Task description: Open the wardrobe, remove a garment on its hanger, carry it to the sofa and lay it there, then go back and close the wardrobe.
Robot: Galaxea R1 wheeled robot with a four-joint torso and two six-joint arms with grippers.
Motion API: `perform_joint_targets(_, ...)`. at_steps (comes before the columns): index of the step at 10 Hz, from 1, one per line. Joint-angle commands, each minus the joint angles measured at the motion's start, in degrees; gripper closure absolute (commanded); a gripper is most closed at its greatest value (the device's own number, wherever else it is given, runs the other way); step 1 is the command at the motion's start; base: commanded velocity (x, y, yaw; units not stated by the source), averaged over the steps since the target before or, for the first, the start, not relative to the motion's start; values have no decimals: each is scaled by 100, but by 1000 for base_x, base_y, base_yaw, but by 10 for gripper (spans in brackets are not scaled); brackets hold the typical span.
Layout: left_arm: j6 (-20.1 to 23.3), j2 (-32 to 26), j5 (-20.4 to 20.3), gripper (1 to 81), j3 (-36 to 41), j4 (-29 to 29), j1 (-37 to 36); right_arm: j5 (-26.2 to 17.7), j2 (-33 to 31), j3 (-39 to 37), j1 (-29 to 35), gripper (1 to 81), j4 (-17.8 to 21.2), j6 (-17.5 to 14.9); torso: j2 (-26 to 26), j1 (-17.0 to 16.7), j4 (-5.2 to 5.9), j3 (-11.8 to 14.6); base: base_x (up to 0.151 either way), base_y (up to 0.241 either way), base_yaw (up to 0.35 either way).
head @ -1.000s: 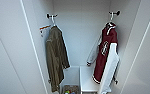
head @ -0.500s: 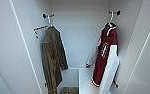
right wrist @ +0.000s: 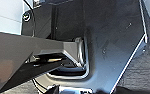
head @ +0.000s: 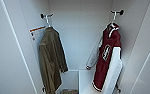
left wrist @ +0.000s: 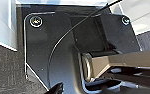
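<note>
The wardrobe stands open in front of me, its white inside walls and back panel showing in the head view. The maroon garment with white sleeves hangs at the right on its thin white hanger, hooked over a dark peg. On the left side an olive-brown jacket hangs from a like white hanger. The open doors frame the view at left and right. The wrist views give the robot's own dark plate and jointed bar over dark carpet, without plain fingers.
An orange-and-white label is stuck on the left inner wall. A white shelf or box sits low inside the wardrobe, with a small brownish thing beneath. Dark carpet lies under the arms.
The whole head view has shifted slightly, so the camera moved a little. The jackets hang as before.
</note>
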Motion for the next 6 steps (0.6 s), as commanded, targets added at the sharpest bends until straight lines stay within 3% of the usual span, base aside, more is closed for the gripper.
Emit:
perform_joint_targets(1, 35, -13, 261, 10, -10, 61, -192, -326, 51, 27, 156, 10, -47, -8, 0, 1, 0, 0, 99, 0, 0)
perform_joint_targets(6, 35, -13, 261, 10, -10, 62, -192, -334, 51, 27, 191, 10, -47, -17, 0, 1, 0, 0, 99, 0, 0)
